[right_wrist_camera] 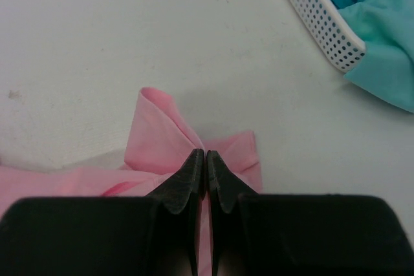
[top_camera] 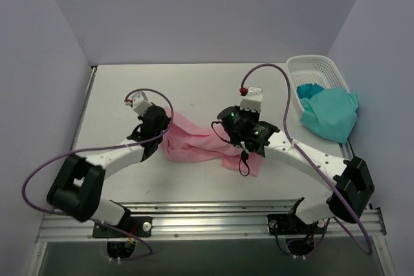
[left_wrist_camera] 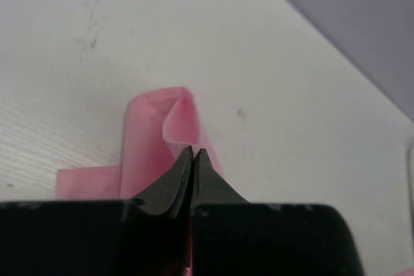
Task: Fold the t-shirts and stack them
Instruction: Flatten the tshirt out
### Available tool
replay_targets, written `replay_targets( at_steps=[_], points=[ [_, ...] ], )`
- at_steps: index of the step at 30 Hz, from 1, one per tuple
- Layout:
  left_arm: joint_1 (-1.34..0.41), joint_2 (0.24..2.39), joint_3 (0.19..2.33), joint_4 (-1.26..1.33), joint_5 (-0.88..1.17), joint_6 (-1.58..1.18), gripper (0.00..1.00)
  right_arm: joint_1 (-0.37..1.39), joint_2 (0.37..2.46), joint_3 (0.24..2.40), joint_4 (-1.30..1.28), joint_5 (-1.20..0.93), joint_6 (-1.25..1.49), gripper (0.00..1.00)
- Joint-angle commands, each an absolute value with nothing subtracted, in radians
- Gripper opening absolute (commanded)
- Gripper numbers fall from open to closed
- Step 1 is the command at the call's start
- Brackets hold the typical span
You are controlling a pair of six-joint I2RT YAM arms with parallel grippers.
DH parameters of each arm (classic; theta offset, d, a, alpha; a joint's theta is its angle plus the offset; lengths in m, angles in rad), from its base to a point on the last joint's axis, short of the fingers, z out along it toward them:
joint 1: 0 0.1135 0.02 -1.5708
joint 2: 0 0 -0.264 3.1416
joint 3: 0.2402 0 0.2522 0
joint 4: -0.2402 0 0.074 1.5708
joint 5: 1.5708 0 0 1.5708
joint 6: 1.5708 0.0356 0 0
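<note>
The pink t-shirt (top_camera: 194,143) hangs slack between my two grippers over the middle of the table. My left gripper (top_camera: 167,121) is shut on its left edge; the left wrist view shows its fingertips (left_wrist_camera: 193,153) pinching a folded pink corner (left_wrist_camera: 171,121). My right gripper (top_camera: 234,139) is shut on the right part; the right wrist view shows its fingertips (right_wrist_camera: 206,156) closed on bunched pink cloth (right_wrist_camera: 162,127). The teal-green t-shirt (top_camera: 330,113) spills out of the white basket (top_camera: 304,66) at the right, also in the right wrist view (right_wrist_camera: 388,56).
The white lattice basket (right_wrist_camera: 317,14) stands at the table's far right, by the right wall. A darker teal cloth (top_camera: 309,88) lies inside it. Purple cables loop from both arms. The table's metal front rail (top_camera: 207,221) runs along the near edge.
</note>
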State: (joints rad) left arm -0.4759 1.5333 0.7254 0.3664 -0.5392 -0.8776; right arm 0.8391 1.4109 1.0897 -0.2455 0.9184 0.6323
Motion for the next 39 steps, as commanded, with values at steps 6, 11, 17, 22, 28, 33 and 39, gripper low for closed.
replay_targets(
  at_steps=[6, 11, 17, 22, 28, 33, 39],
  points=[
    [-0.729, 0.867, 0.894, -0.096, -0.959, -0.629, 0.02, 1.038, 1.108, 1.163, -0.362, 1.146, 0.581, 0.00],
    [-0.771, 0.724, 1.009, -0.274, -0.911, -0.641, 0.02, 1.268, 1.065, 1.307, -0.428, 1.281, 0.546, 0.00],
    [-0.795, 0.667, 1.150, -0.400, -0.856, -0.588, 0.02, 1.502, 1.117, 1.445, -0.439, 1.500, 0.462, 0.00],
    [-0.796, 0.631, 1.267, -0.377, -0.790, -0.494, 0.02, 1.620, 1.259, 1.502, -0.168, 1.727, 0.077, 0.00],
    [-0.795, 0.655, 1.423, -0.367, -0.724, -0.397, 0.02, 1.562, 1.345, 1.620, -0.017, 1.729, -0.049, 0.00],
    [-0.795, 0.753, 1.410, -0.301, -0.876, -0.295, 0.02, 1.312, 1.315, 1.558, 0.211, 1.599, -0.190, 0.00],
    [-0.683, 0.975, 1.333, -0.181, -0.840, -0.311, 0.02, 0.775, 1.478, 1.561, 0.059, 1.130, 0.099, 0.00]
  ],
)
